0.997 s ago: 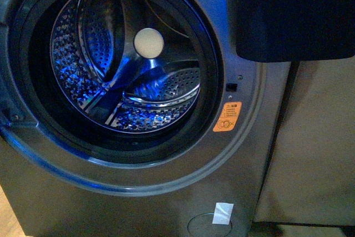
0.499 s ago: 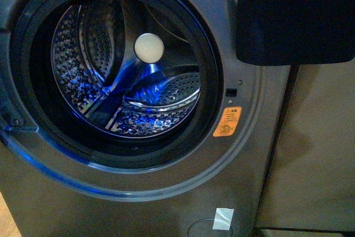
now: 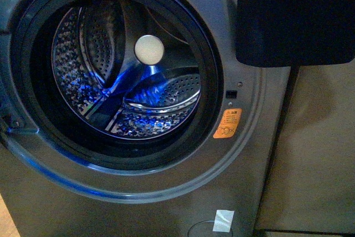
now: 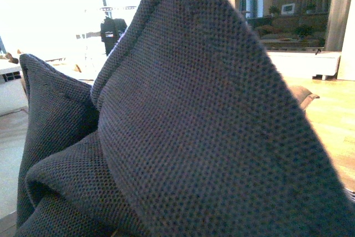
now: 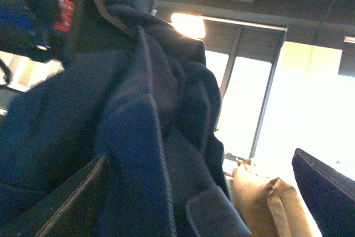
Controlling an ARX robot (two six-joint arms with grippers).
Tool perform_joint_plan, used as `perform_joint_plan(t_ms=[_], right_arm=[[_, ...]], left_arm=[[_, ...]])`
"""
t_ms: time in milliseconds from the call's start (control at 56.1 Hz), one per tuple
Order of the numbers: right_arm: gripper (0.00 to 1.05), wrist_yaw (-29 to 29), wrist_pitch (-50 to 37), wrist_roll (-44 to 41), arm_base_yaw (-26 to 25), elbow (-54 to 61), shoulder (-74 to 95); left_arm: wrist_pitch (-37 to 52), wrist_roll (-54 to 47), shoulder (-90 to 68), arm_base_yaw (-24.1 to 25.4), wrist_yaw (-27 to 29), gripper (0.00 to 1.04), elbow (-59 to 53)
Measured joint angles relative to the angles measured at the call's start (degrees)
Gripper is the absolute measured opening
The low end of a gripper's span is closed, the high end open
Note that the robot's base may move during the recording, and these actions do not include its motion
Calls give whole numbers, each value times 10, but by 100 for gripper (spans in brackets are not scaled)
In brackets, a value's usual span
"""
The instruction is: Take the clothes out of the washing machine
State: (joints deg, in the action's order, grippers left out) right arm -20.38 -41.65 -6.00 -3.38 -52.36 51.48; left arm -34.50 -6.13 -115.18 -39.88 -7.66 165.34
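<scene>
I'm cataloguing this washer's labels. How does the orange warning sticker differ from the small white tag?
Print: the orange warning sticker carries dark print, the small white tag looks blank. Place: the sticker sits beside the black door rim, the tag lower, near the panel's bottom. Size: the sticker looks larger than the tag. Both are stuck on the grey metallic washing machine.

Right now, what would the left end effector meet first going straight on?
Most likely the dark garment, which fills its wrist view close up; how near it is, and what lies behind it, is unclear.
</scene>
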Motion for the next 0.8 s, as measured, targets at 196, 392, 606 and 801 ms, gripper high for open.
perform_joint_plan(t_ms=[196,392,606,801], right_arm=[[97,-150,-16,159,-96,-26,63],[97,-314,-66,357,-97,-34,122],[97,-321,-77,464,-61,-34,147],[97,-310,-83,511,-17,-28,137]], left_arm=[[0,0,0,0,0,18,0],[0,0,0,0,0,18,0],[0,0,0,0,0,18,0],[0,0,0,0,0,18,0]])
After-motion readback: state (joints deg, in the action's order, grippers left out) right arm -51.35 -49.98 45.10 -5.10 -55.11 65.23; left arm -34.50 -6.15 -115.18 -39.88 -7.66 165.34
